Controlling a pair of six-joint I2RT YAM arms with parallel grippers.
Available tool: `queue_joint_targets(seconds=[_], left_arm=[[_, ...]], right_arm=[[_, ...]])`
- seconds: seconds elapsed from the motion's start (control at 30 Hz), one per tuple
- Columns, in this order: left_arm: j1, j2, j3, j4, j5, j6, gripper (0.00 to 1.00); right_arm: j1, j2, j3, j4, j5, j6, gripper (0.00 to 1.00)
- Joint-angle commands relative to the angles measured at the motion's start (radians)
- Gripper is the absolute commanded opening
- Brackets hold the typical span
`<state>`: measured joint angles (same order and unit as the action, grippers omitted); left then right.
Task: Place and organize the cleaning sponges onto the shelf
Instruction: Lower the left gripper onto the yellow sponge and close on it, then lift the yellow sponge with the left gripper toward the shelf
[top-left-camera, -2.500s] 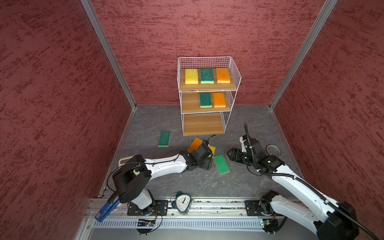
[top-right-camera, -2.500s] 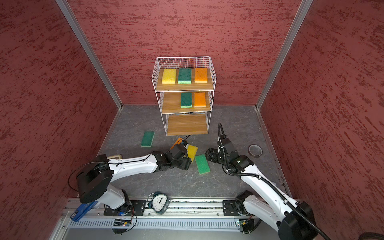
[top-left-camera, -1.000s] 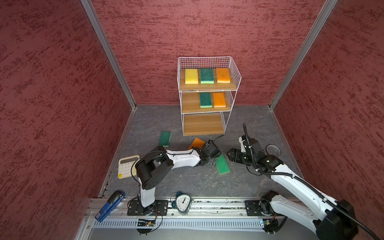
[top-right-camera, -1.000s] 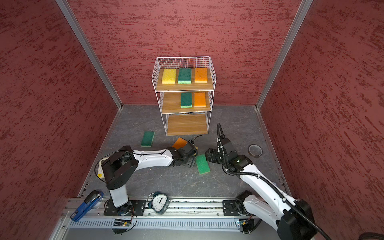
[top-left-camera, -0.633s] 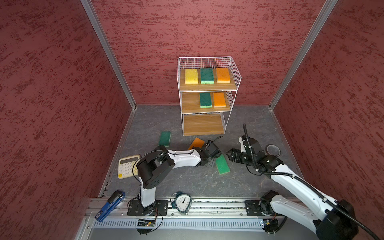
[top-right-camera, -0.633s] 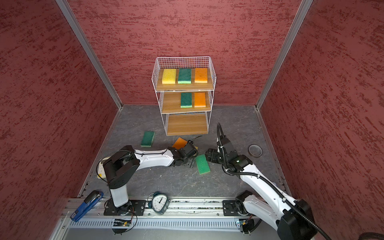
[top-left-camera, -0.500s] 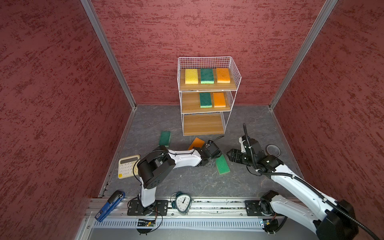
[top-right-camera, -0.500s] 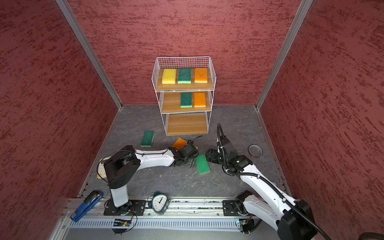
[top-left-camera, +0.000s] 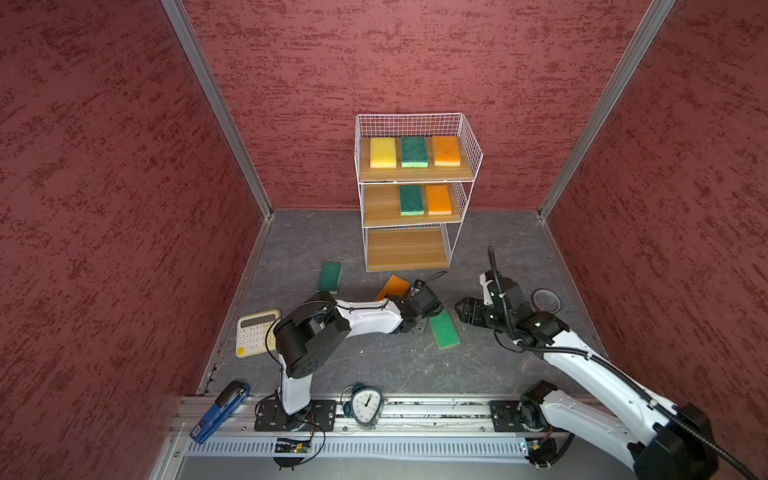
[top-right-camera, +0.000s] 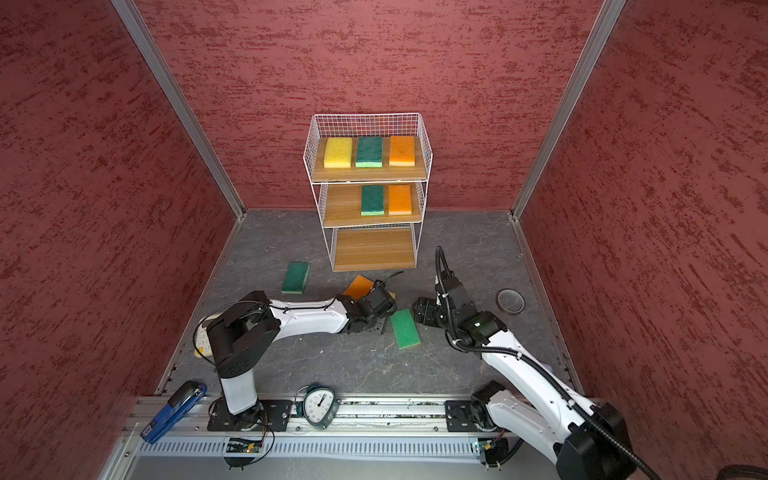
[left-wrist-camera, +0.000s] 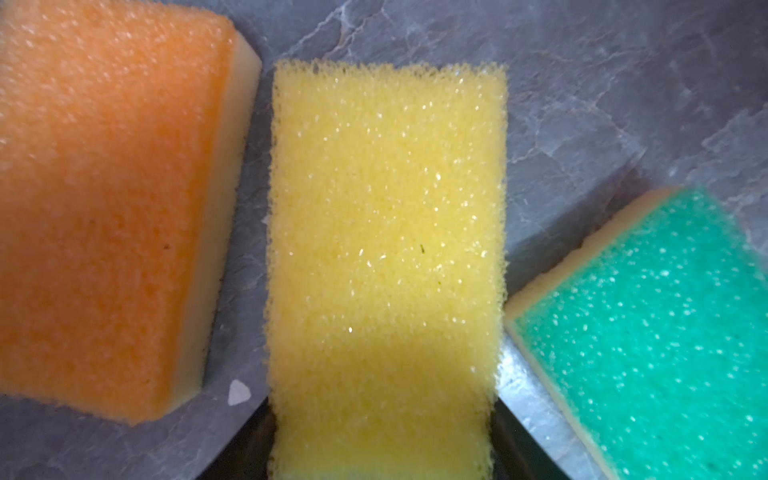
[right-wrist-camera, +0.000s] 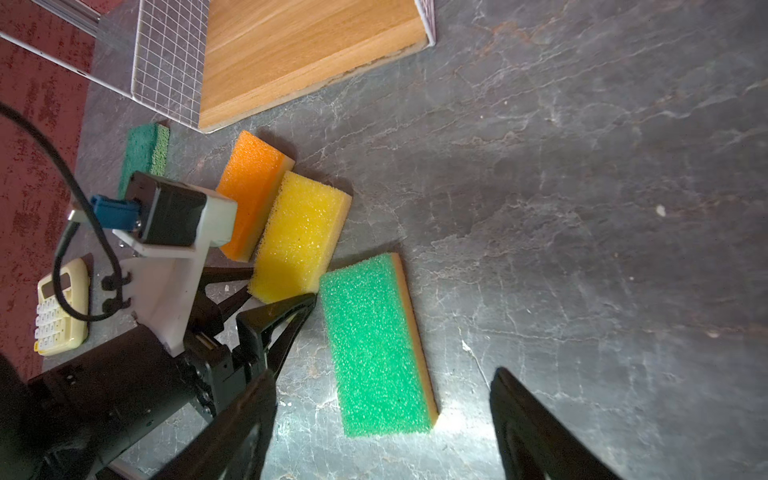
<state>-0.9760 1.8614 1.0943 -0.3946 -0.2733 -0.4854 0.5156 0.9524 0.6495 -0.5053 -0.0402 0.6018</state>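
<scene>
We are seeing both top views bright, even and sharp, with only soft shadows on the table (top-left-camera: 374, 365). In the wrist views the orange sponge (left-wrist-camera: 104, 199) is blurring, a shadow is crossing the yellow sponge (left-wrist-camera: 386, 270), and glare is shining beside the green sponge (right-wrist-camera: 374, 345).

The walls (top-left-camera: 124, 166) are dark red with darker mottled streaks; the floor (top-left-camera: 374, 365) is grey, veined like marble. At upper centre the shelf (top-left-camera: 415, 120) has a white wire grid and light brown wood-grain boards. Its top board carries a yellow sponge (top-left-camera: 382, 152), a dark green sponge (top-left-camera: 414, 151) with a paler green edge, and an orange sponge (top-left-camera: 446, 151). At lower centre the clock (top-left-camera: 365, 406) seems teal, its face white.
</scene>
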Motion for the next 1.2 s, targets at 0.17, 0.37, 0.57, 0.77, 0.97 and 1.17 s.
queue_joint_targets(seconds=[0.17,0.37,0.57,0.77,0.97,1.17], left_arm=[[0.006,-0.075,-0.039,-0.017,0.004,-0.003,0.55],[0.006,-0.144,-0.058,-0.023,-0.001,-0.006,0.54],[0.007,-0.266,-0.113,0.003,0.011,-0.037,0.53],[0.004,-0.367,-0.117,-0.05,-0.028,-0.04,0.53],[0.016,-0.474,-0.11,-0.094,-0.071,-0.045,0.54],[0.049,-0.548,-0.054,-0.158,-0.12,-0.012,0.55]], right_arm=[[0.004,-0.023,0.015,-0.009,0.049,0.002,0.82],[0.004,-0.029,0.024,-0.019,0.049,0.001,0.82],[0.005,-0.033,0.025,-0.011,0.05,0.011,0.82],[0.004,-0.022,0.02,0.005,0.032,0.016,0.82],[0.004,-0.026,0.033,0.005,0.036,0.009,0.82],[0.004,-0.02,0.054,0.005,0.033,-0.008,0.82]])
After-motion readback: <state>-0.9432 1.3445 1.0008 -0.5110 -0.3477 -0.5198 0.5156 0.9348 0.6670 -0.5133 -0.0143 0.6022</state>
